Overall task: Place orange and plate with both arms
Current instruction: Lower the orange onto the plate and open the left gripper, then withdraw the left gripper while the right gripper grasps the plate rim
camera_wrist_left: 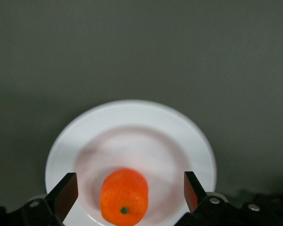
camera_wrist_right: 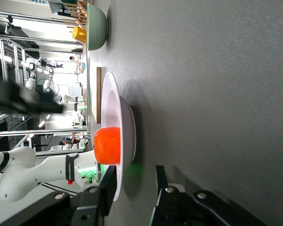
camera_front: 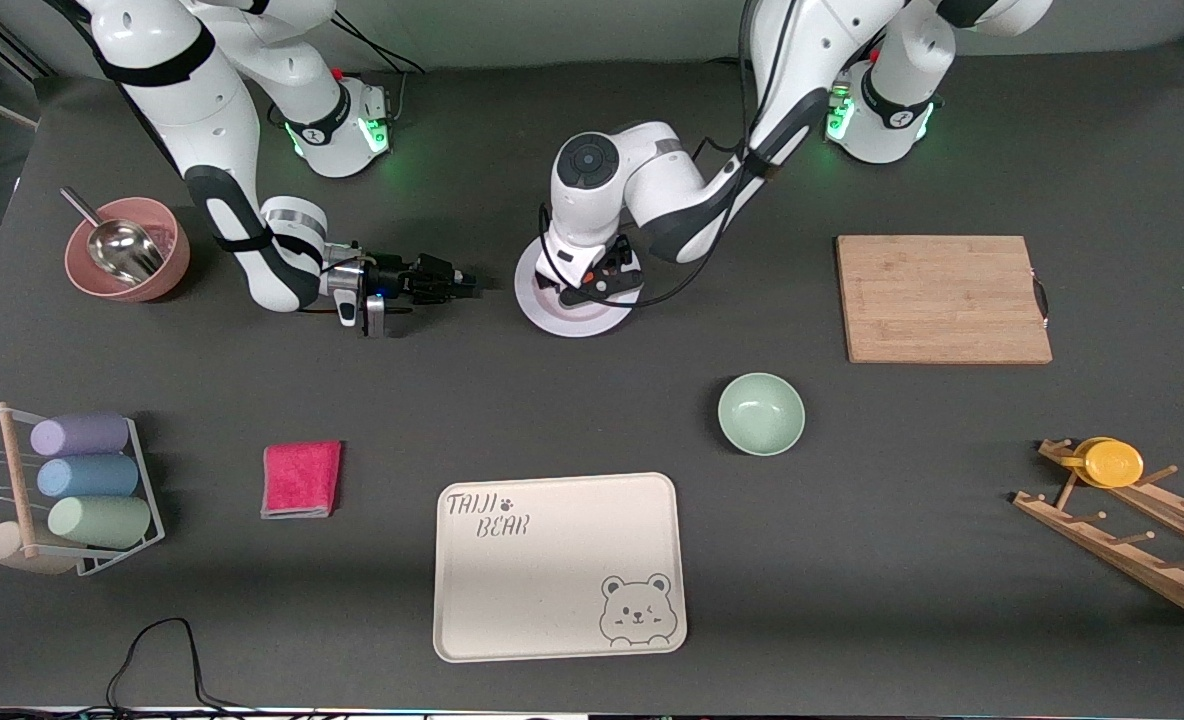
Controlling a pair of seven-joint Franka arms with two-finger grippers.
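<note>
**Orange resting on plate, right gripper part open near rim**

The plate (camera_front: 574, 320) is seen on the table, farther from the front camera than the green bowl (camera_front: 761, 413). Near its rim is the right gripper (camera_wrist_right: 134, 186), part open, low at the table. The left gripper (camera_wrist_left: 129, 193) is held over the plate with fingers spread wide, nothing gripped. The orange (camera_wrist_left: 124, 197) is seen lying in the plate, between those spread fingers, untouched by them.
</note>
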